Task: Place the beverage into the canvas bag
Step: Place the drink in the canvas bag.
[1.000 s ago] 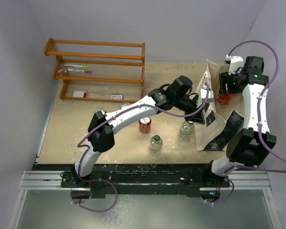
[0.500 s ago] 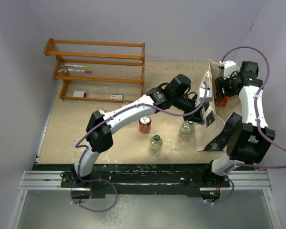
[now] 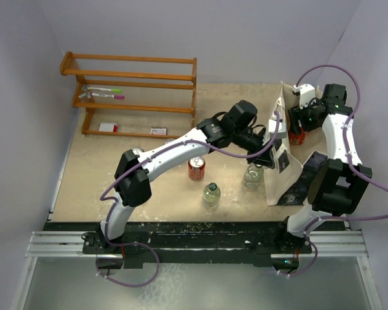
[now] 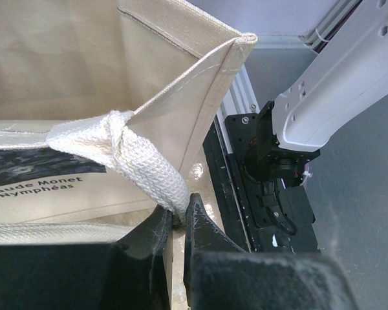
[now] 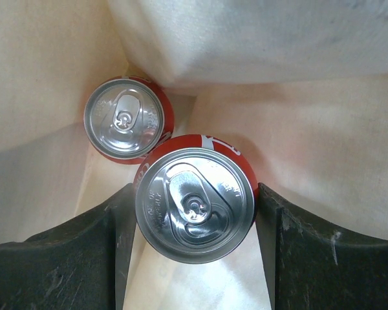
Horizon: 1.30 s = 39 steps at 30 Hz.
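Fingers of the right arm (image 5: 71, 265) stand wide apart and grip a red can (image 5: 195, 205) between them, one dark pad at each side, low in the centre of the right wrist view. The can hangs upright, tab up, inside the canvas bag (image 5: 297, 129). Just past it, toward the upper left of that frame, a second can (image 5: 124, 119) stands on the bag's floor. The held can's rim overlaps it in the picture; whether the two touch I cannot tell.

Fingers of the left arm (image 4: 210, 236) are pressed together on the bag's woven handle (image 4: 149, 174), low in the left wrist view, holding the rim taut so the mouth gapes.

To do this well, I judge the held can should go straight down onto free floor beside the second can, not onto its lid. Let go only once the cloth bears the weight, then lift out vertically so the pads do not drag the wall. The left pinch should hold until then; slack would likely fold the wall inward.

Farther out on the worktop (image 3: 116, 187), mid-frame in the top view, stand one bottle (image 3: 211, 194), another bottle (image 3: 253, 175) and a loose red can (image 3: 196, 168).
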Available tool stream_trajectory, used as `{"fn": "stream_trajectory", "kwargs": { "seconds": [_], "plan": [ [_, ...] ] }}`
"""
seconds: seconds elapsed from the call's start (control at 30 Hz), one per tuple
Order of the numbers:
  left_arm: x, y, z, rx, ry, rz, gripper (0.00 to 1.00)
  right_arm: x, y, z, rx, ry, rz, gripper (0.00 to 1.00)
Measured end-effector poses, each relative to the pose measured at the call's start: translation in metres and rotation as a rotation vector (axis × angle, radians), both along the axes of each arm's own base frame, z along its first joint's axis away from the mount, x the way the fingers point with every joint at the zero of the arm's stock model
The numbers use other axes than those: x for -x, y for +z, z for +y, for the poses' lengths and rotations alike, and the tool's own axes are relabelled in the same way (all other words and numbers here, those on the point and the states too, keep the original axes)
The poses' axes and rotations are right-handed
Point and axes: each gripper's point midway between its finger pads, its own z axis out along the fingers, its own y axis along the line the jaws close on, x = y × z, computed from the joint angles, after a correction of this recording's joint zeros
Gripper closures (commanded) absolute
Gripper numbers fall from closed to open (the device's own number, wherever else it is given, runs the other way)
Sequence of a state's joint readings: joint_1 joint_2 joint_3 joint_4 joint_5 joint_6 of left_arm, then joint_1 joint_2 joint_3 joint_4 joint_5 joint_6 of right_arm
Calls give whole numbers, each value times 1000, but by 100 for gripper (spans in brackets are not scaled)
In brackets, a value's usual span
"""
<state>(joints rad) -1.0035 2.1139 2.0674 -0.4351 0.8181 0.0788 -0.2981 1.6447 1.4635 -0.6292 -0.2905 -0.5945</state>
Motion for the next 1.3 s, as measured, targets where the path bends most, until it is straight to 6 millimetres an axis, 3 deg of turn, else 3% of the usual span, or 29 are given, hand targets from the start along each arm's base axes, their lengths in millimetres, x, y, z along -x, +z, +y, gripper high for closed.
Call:
{"fn": "stream_trajectory", "kwargs": {
  "seconds": [0.87,1.3],
  "plan": [
    [-2,-6,1,-6,4,-11,100,-22,-16,7,-50,-61,-138,100],
    [-2,-6,1,-4,2,-16,100,-29,-14,9,-68,-93,-162,100]
  ]
}}
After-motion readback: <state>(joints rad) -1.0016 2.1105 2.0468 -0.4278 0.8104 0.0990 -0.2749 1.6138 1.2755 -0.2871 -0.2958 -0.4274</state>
